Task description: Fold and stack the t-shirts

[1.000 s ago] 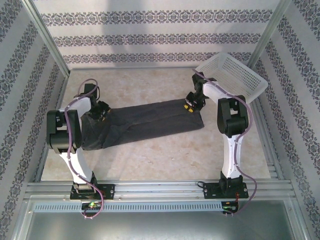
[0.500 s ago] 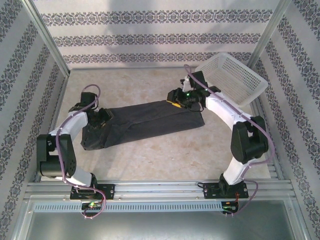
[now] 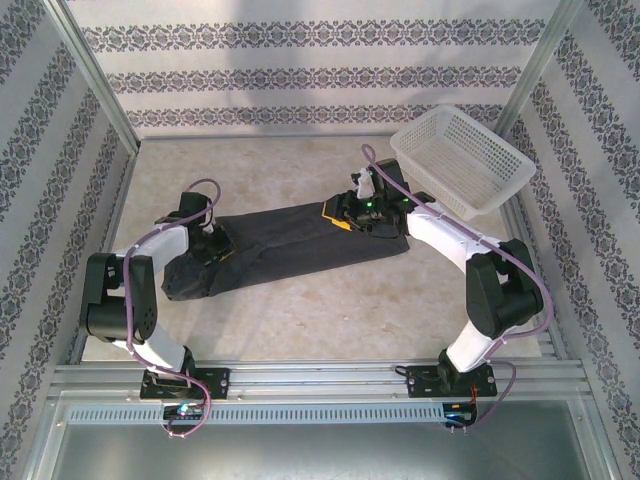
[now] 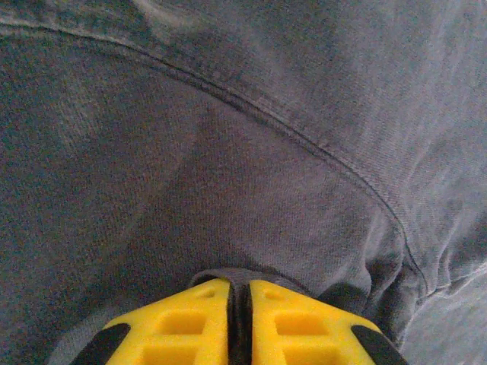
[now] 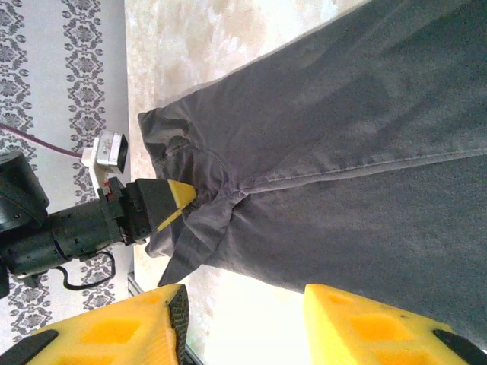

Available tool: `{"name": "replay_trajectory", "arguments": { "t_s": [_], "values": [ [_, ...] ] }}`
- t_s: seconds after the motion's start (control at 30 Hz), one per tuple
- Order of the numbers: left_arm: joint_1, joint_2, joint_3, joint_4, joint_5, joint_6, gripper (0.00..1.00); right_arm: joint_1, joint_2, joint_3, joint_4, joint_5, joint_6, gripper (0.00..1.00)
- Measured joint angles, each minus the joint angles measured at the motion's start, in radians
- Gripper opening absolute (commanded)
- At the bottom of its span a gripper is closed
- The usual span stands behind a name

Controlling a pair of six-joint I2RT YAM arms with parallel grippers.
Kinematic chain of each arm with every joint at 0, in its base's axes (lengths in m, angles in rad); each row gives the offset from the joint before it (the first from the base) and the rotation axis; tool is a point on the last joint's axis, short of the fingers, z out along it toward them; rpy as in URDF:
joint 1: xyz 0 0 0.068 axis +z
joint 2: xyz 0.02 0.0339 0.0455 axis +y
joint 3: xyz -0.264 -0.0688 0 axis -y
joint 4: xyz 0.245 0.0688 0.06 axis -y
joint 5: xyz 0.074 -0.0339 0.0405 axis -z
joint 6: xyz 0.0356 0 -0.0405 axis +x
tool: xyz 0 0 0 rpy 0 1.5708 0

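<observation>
One white mesh basket (image 3: pixel 462 160) near the t-shirt (image 3: pixel 290 245)

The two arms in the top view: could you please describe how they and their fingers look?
The left arm and right arm have white links with bulky black joints. A thin purple cable loops along each. The fingers are bright yellow blocks with recessed pockets, black at the base.
</observation>
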Motion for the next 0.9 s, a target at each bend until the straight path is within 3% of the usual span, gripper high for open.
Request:
{"name": "replay_trajectory", "arguments": {
  "t_s": [0.17,0.5,0.63,0.77,0.9],
  "values": [
    [-0.055,-0.064,-0.017,-0.006,0.001,-0.047,0.01,0.000,-0.017,-0.008,0.003,0.000,0.000,0.44],
    [-0.240,-0.119,-0.068,-0.003,-0.011,-0.255,0.00,0.000,-0.018,-0.022,0.009,0.000,0.003,0.43],
    [-0.285,-0.094,-0.066,-0.002,-0.027,-0.316,0.10,0.000,-0.018,-0.027,0.009,-0.001,0.005,0.43],
    [-0.312,-0.064,-0.059,-0.010,-0.019,-0.365,0.35,0.000,-0.018,-0.037,0.008,-0.001,0.015,0.43],
    [-0.330,-0.063,-0.058,-0.010,0.027,-0.412,0.39,0.000,-0.018,-0.047,0.008,-0.001,0.020,0.43]
  ]
}}
